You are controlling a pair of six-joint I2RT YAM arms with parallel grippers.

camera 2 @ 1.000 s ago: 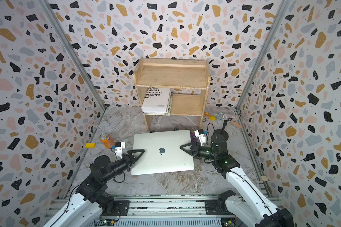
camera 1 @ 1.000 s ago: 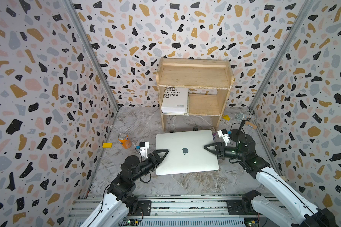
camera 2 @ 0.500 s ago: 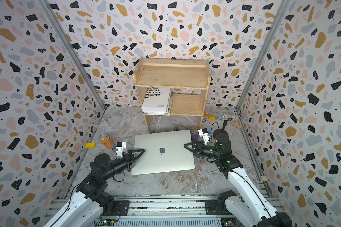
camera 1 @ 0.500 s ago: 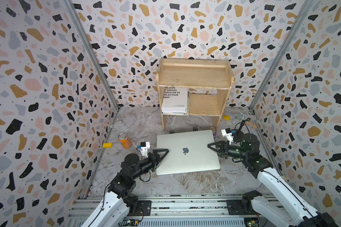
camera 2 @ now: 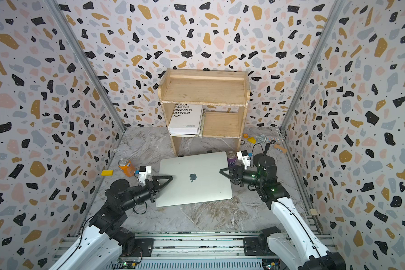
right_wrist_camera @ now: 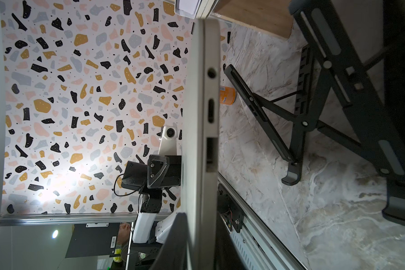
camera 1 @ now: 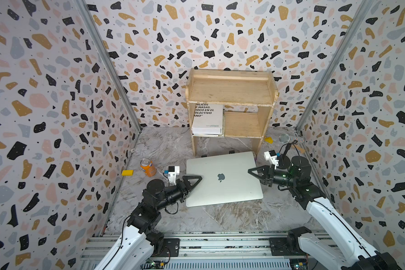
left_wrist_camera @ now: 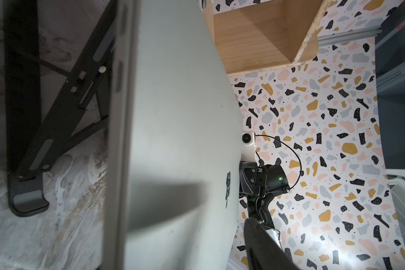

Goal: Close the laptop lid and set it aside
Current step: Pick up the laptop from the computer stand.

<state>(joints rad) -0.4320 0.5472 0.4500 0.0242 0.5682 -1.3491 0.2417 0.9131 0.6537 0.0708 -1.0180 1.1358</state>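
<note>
**Shut laptop caught between two pincers**

The right pincer [camera 1: 250, 171] is nearly closed and grasps the laptop [camera 1: 222, 189] by its right edge. In the right wrist view its dark fingers [right_wrist_camera: 173, 243] lie tight against the lid side and the underside. The left pincer [camera 1: 198, 178] is released: its jaws are spread wide astride the laptop's left edge, with one finger reaching in over the lid [camera 1: 220, 164]. Whether that finger touches the metal I cannot tell.

The laptop is shut, the lid flat on the base. Its outside is plain silver, and the small dark apple logo faces up in both top views. Ports show along the thin side edge in the right wrist view. It lies mid-tabletop [camera 1: 220, 219], just in front of the wooden shelf [camera 1: 229, 91] and over a black folding stand [left_wrist_camera: 56, 109]. The wrist views show the stand on the marble beneath it, but not whether the laptop rests on it. An orange can [camera 1: 147, 167] stands apart, off the laptop's left side.
</note>
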